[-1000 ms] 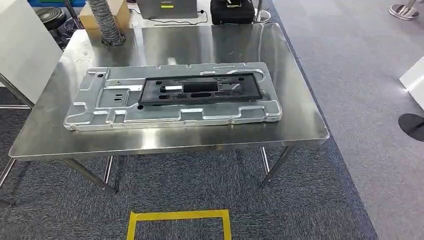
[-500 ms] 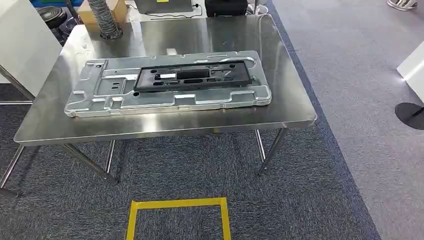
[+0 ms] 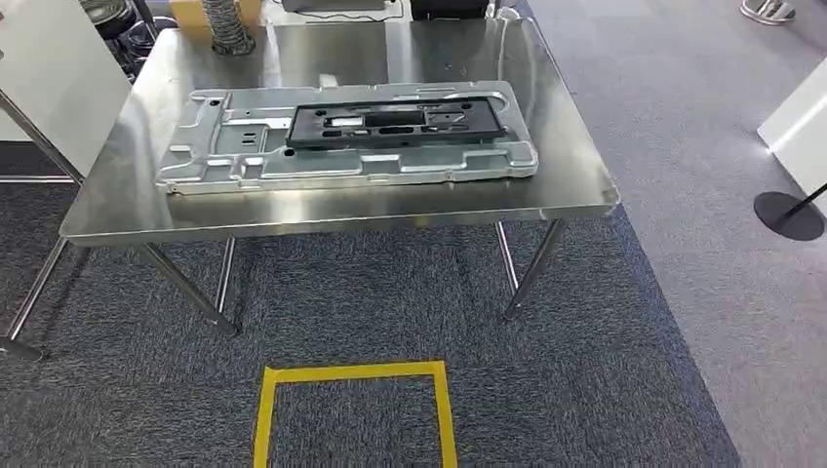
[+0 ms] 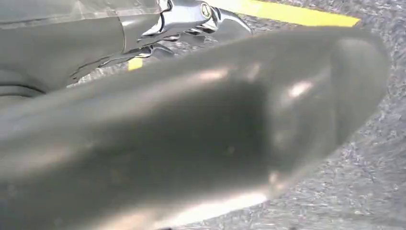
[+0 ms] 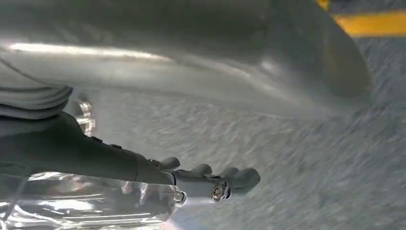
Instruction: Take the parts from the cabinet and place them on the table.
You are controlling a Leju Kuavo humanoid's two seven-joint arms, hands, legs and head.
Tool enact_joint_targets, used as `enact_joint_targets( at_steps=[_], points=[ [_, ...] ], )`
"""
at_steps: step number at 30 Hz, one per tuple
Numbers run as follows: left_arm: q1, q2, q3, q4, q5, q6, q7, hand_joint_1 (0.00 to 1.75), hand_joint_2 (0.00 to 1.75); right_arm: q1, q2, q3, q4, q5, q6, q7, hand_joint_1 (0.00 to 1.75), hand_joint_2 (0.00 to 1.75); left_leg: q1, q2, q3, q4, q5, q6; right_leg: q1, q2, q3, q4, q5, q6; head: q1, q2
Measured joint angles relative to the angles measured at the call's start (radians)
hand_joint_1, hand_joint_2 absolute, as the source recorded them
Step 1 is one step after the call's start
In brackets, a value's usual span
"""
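Note:
A long silver sheet-metal panel (image 3: 244, 156) lies flat across the steel table (image 3: 566, 166) in the head view. A black slotted plastic frame (image 3: 395, 122) rests on top of the panel, toward its right half. In the left wrist view my left hand (image 4: 191, 134) hangs over the carpet, its thick thumb blurred and close, and its fingers (image 4: 191, 14) hold nothing. My right hand (image 5: 143, 167) hangs over the carpet too, its dark fingers (image 5: 215, 179) stretched out straight and bare.
A yellow tape square (image 3: 356, 372) marks the carpet in front of the table. A white panel (image 3: 49, 78) stands at the table's left. At the right are a white board (image 3: 800, 127) and a black round post base (image 3: 788, 214). A ribbed hose (image 3: 229, 29) stands at the table's back.
The whole head picture has shifted: the table now sits higher and further away, so the camera has moved. The panel and the black frame lie as before on the table.

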Motion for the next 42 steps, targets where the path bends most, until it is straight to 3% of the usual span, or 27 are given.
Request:
enact_joint_targets(
  at_steps=[2,3,6,7,10,11,12,13,15,16,18,19,21,22,24,25,26,27,28,30,31,33,34,37,39,41,42],
  points=[
    [-0.001,-0.002,0.000,0.000,-0.002,0.000,-0.001,0.00,0.00,-0.009,-0.001,0.006,0.001,0.001,0.015,-0.001,0.00,0.00,-0.007,-0.001,-0.015,0.012,0.012,-0.005,0.016,-0.001,0.148,-0.203,-0.037,-0.022,0.000,0.000],
    [-0.001,-0.002,0.000,0.000,-0.002,-0.001,-0.003,0.00,0.00,-0.012,-0.001,0.007,0.002,0.003,0.019,0.005,0.00,0.00,-0.006,0.000,-0.019,0.012,0.022,-0.010,0.014,-0.002,0.175,-0.264,-0.061,-0.022,-0.002,0.000],
    [0.002,0.000,0.000,0.000,-0.005,-0.003,-0.006,0.00,0.00,-0.012,-0.002,0.013,0.003,0.012,0.039,0.040,0.00,0.00,-0.003,-0.001,-0.031,0.003,0.060,-0.027,0.015,0.000,0.153,-0.268,-0.034,-0.032,-0.002,0.000],
    [0.004,0.002,0.000,0.000,-0.005,-0.003,-0.005,0.00,0.00,-0.011,-0.002,0.014,0.008,0.016,0.046,0.050,0.00,0.00,-0.001,-0.005,-0.041,0.009,0.041,-0.032,0.008,-0.009,0.138,-0.273,-0.017,-0.038,0.006,0.000],
    [0.010,0.001,0.000,0.001,-0.007,-0.003,-0.003,0.00,0.00,-0.007,-0.007,0.021,0.008,0.022,0.049,0.060,0.00,0.00,0.012,-0.007,-0.081,0.178,-0.152,-0.054,0.007,-0.009,0.087,-0.270,0.022,-0.048,-0.005,0.000],
    [0.010,0.001,0.000,0.001,-0.007,-0.003,-0.003,0.00,0.00,-0.006,-0.008,0.025,0.008,0.022,0.049,0.061,0.00,0.00,0.016,-0.007,-0.090,0.251,-0.187,-0.060,0.007,-0.011,0.070,-0.267,0.034,-0.047,-0.005,0.000],
    [0.010,0.001,0.000,0.001,-0.008,-0.003,-0.003,0.00,0.00,-0.007,-0.008,0.027,0.008,0.022,0.049,0.062,0.00,0.00,0.020,-0.007,-0.093,0.312,-0.181,-0.065,0.007,-0.011,0.049,-0.262,0.048,-0.046,-0.006,0.000],
    [0.010,0.001,0.000,0.001,-0.008,-0.003,-0.002,0.00,0.00,-0.007,-0.008,0.028,0.008,0.023,0.049,0.062,0.00,0.00,0.025,-0.007,-0.080,0.338,-0.136,-0.070,0.006,-0.011,0.025,-0.255,0.061,-0.043,-0.007,0.000],
    [0.009,0.001,0.000,0.001,-0.008,-0.003,-0.003,0.00,0.00,-0.007,-0.008,0.029,0.008,0.024,0.048,0.061,0.00,0.00,0.031,-0.007,-0.006,0.270,-0.046,-0.076,0.002,-0.010,-0.019,-0.236,0.081,-0.036,-0.006,0.000],
    [0.008,0.001,0.000,0.001,-0.007,-0.003,-0.003,0.00,0.00,-0.007,-0.008,0.030,0.008,0.024,0.047,0.055,0.00,0.00,0.033,-0.007,0.064,0.181,-0.045,-0.076,0.002,-0.010,-0.039,-0.225,0.089,-0.031,-0.008,0.000],
    [0.001,0.002,0.000,0.000,-0.007,-0.003,-0.005,0.00,0.00,-0.008,-0.008,0.033,0.008,0.025,0.047,0.043,0.00,0.00,0.029,-0.009,0.213,-0.042,-0.135,-0.063,0.006,-0.009,-0.055,-0.204,0.100,-0.020,-0.007,0.000],
    [-0.001,0.002,0.000,0.000,-0.006,-0.003,-0.006,0.00,0.00,-0.009,-0.008,0.034,0.008,0.025,0.047,0.038,0.00,0.00,0.028,-0.009,0.209,-0.050,-0.147,-0.055,0.005,-0.011,-0.058,-0.204,0.114,-0.013,-0.006,0.000],
    [0.003,0.001,0.000,0.001,-0.005,-0.003,-0.010,0.00,0.00,-0.011,-0.008,0.037,0.008,0.025,0.048,0.033,0.00,0.00,0.022,-0.008,0.191,-0.041,-0.129,-0.040,0.003,-0.011,-0.064,-0.213,0.140,0.001,-0.007,0.000],
    [0.005,0.000,0.000,0.001,-0.005,-0.003,-0.011,0.00,0.00,-0.010,-0.010,0.037,0.009,0.023,0.050,0.029,0.00,0.00,0.032,-0.001,0.179,-0.045,-0.112,-0.029,0.000,-0.007,-0.070,-0.204,0.126,0.007,-0.003,0.000],
    [0.006,0.000,0.000,0.001,-0.006,-0.003,-0.013,0.00,0.00,-0.008,-0.010,0.037,0.009,0.017,0.050,0.027,0.00,0.00,0.029,0.002,0.149,-0.044,-0.087,-0.012,-0.004,-0.003,-0.097,-0.126,-0.001,0.014,0.000,0.000],
    [0.006,0.000,0.000,0.001,-0.008,-0.004,-0.013,0.00,0.00,-0.007,-0.009,0.037,0.011,0.014,0.051,0.027,0.00,0.00,0.027,0.001,0.130,-0.042,-0.072,-0.011,-0.004,-0.002,-0.115,-0.044,-0.070,0.019,0.003,0.000],
    [0.007,0.001,0.000,0.001,-0.008,-0.004,-0.013,0.00,0.00,-0.007,-0.008,0.037,0.012,0.013,0.051,0.027,0.00,0.00,0.025,0.002,0.109,-0.039,-0.057,-0.011,-0.005,-0.002,-0.130,0.035,-0.109,0.022,0.002,0.000],
    [0.007,0.001,0.000,0.001,-0.008,-0.004,-0.013,0.00,0.00,-0.008,-0.009,0.037,0.013,0.013,0.050,0.027,0.00,0.00,0.024,0.003,0.088,-0.033,-0.045,-0.011,-0.006,-0.002,-0.135,0.094,-0.111,0.024,0.002,0.000],
    [0.006,0.001,0.000,0.001,-0.008,-0.004,-0.014,0.00,0.00,-0.008,-0.009,0.037,0.013,0.011,0.050,0.027,0.00,0.00,0.024,0.004,0.066,-0.025,-0.034,-0.013,-0.006,-0.002,-0.126,0.120,-0.082,0.026,0.002,0.000],
    [0.007,0.000,0.000,0.001,-0.008,-0.004,-0.014,0.00,0.00,-0.008,-0.009,0.037,0.013,0.010,0.050,0.027,0.00,0.00,0.024,0.004,0.019,-0.005,-0.013,-0.019,-0.008,-0.002,-0.055,0.062,0.006,0.025,0.002,0.000],
    [0.006,0.000,0.000,0.001,-0.010,-0.004,-0.014,0.00,0.00,-0.010,-0.009,0.037,0.013,0.008,0.050,0.027,0.00,0.00,0.024,0.003,-0.003,0.007,-0.004,-0.022,-0.010,-0.002,0.009,-0.016,0.020,0.024,0.002,0.000],
    [0.006,0.001,0.000,0.001,-0.015,-0.005,-0.013,0.00,0.00,-0.015,-0.009,0.037,0.013,0.002,0.050,0.027,0.00,0.00,0.018,0.000,-0.027,0.032,0.007,-0.033,-0.007,0.002,0.152,-0.223,-0.058,0.015,0.003,0.000],
    [0.006,0.001,0.000,0.001,-0.016,-0.006,-0.012,0.00,0.00,-0.017,-0.009,0.037,0.013,-0.002,0.050,0.028,0.00,0.00,0.018,0.002,-0.029,0.033,0.018,-0.040,-0.005,0.002,0.156,-0.235,-0.073,0.003,-0.004,0.000],
    [0.008,0.000,0.000,0.001,-0.021,-0.004,-0.009,0.00,0.00,-0.013,-0.008,0.036,0.014,-0.009,0.050,0.032,0.00,0.00,0.021,-0.001,-0.035,0.020,0.054,-0.059,-0.003,-0.002,0.126,-0.237,-0.041,-0.025,-0.002,0.000],
    [0.015,0.000,0.000,0.001,-0.022,0.002,-0.005,0.00,0.00,-0.015,-0.007,0.033,0.016,-0.013,0.050,0.034,0.00,0.00,0.027,-0.004,-0.064,0.074,-0.051,-0.065,-0.003,-0.005,0.096,-0.238,-0.016,-0.043,-0.008,0.000],
    [0.013,-0.001,0.000,0.001,-0.023,0.010,-0.001,0.00,0.00,-0.009,-0.008,0.032,0.016,-0.015,0.050,0.034,0.00,0.00,0.027,-0.005,-0.092,0.210,-0.165,-0.071,0.002,-0.006,0.062,-0.237,0.011,-0.048,-0.009,0.000],
    [0.013,-0.001,0.000,0.001,-0.023,0.014,0.001,0.00,0.00,-0.008,-0.008,0.031,0.016,-0.017,0.050,0.032,0.00,0.00,0.027,-0.005,-0.103,0.285,-0.182,-0.073,0.006,-0.006,0.042,-0.236,0.025,-0.049,-0.010,0.000]
  ],
)
